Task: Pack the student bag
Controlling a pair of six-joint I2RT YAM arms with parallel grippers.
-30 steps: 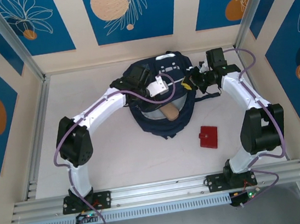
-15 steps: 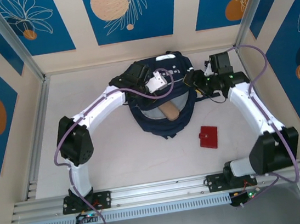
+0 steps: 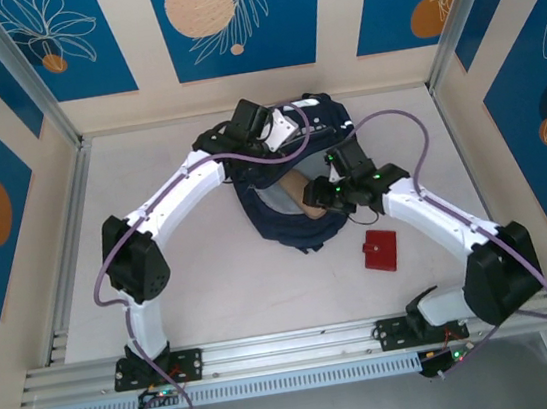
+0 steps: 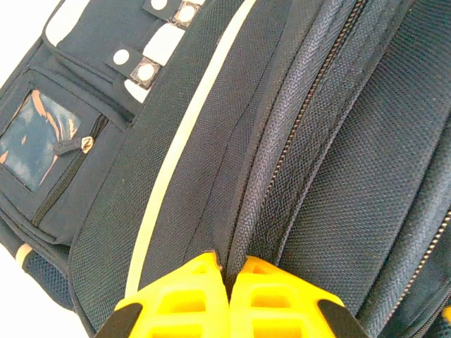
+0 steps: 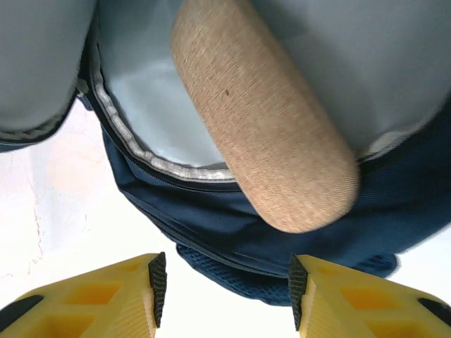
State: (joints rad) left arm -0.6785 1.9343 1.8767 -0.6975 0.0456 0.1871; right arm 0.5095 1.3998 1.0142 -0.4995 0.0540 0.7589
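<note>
Two-fingered left claw [image 4: 227,274] clamps fabric of the student bag [image 4: 176,141], while right claw [image 5: 225,287] hangs apart beside a tan case [image 5: 261,120].

Dark navy student bag [image 3: 287,231] with thin white stripe, flat at the table's [image 3: 182,277] far middle, main compartment open, pale grey lining.

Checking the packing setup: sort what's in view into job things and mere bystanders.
Job: student bag, pinched at its zip edge by the left gripper; tan case sticking out of its opening; right gripper, open by the case.
Lying about: red pouch, untouched on the table.
</note>
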